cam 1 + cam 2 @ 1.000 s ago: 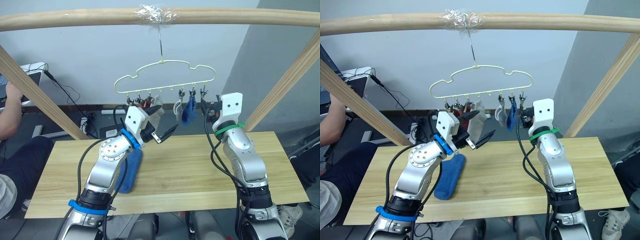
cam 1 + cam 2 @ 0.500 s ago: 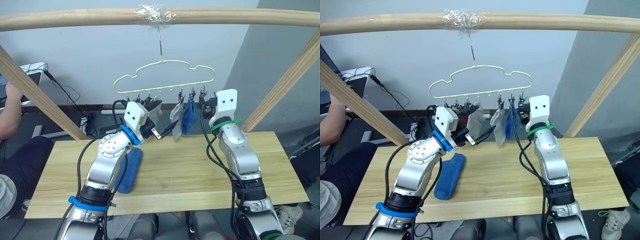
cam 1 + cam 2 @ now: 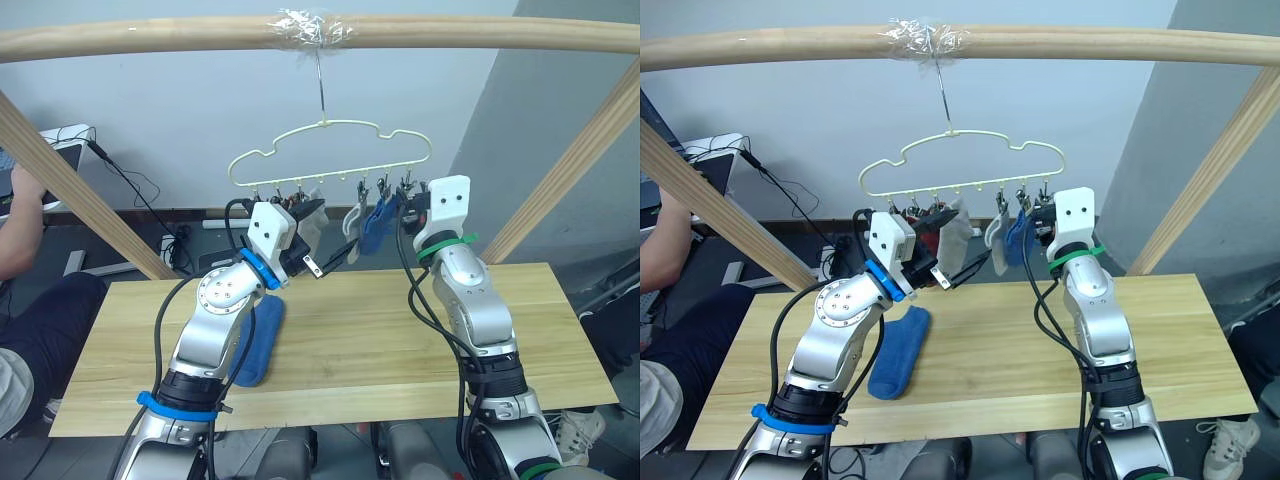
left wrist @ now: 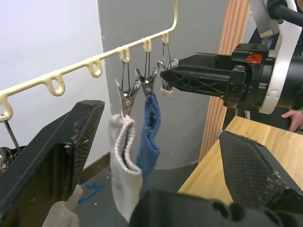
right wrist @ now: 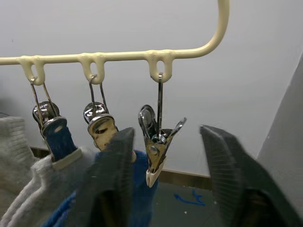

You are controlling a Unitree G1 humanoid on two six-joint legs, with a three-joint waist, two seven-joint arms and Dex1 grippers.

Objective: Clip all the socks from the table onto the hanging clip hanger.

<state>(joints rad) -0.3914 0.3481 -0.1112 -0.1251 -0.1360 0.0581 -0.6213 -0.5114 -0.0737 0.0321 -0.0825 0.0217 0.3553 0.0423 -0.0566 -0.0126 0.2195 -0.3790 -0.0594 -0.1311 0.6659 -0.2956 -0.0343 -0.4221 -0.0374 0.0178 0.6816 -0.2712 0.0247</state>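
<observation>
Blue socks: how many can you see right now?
2. One blue sock lies flat on the table beside the left arm; the other hangs clipped on the clip hanger next to a grey sock.

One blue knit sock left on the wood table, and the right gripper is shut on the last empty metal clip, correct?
No. The right gripper is open, its fingers either side of the empty metal clip, as the right wrist view shows. One blue knit sock does lie on the wood table.

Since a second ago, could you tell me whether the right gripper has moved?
Yes. The right gripper has shifted toward the robot's left, closing on the end clip of the clip hanger, fingers open around it.
</observation>
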